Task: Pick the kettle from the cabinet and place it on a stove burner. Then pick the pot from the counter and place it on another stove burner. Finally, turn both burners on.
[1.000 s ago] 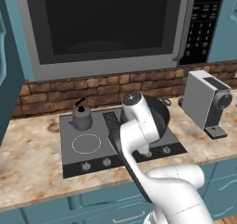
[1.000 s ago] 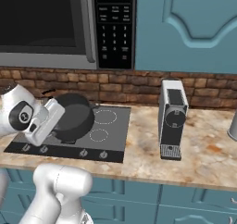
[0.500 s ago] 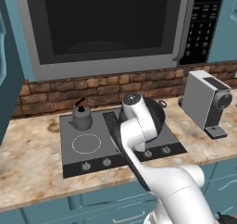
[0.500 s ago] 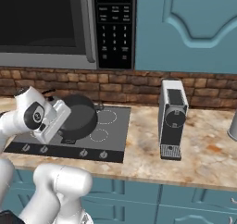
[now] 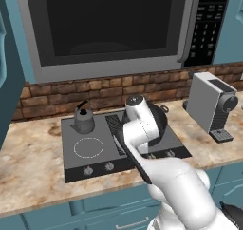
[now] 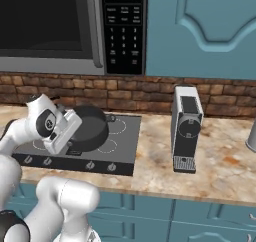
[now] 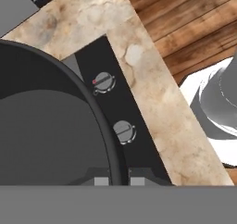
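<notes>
Gripping the rim of the pot (image 6: 89,131), the gripper (image 7: 120,179) is nearly closed, its two fingertips pinching either side of the dark wall at the pot's near edge, as the hand view shows. The wide, low pot is over the right half of the cooktop (image 5: 80,165), above the burner rings there; whether its base already rests on the glass or hangs just above it cannot be told from these angles. The kettle (image 5: 83,120) stands upright on the rear-left burner, well apart from the pot, so the first stage of the job looks complete. The front-left burner ring (image 5: 88,147) is bare. The white arm reaches over the front of the stove, wrist bent down toward the pot's near rim. Two knobs (image 7: 103,82) lie just beside the pot in the hand view, between it and the marbled table (image 6: 150,173) edge; their settings are too small to read with confidence. Judging from this, the second stage is close to done: the pot must be released on its burner, and then both burners switched on at the front knobs. A coffee machine (image 6: 186,128) stands on the table to the right of the stove, below the microwave (image 5: 109,29) and teal cabinet (image 6: 205,31).
</notes>
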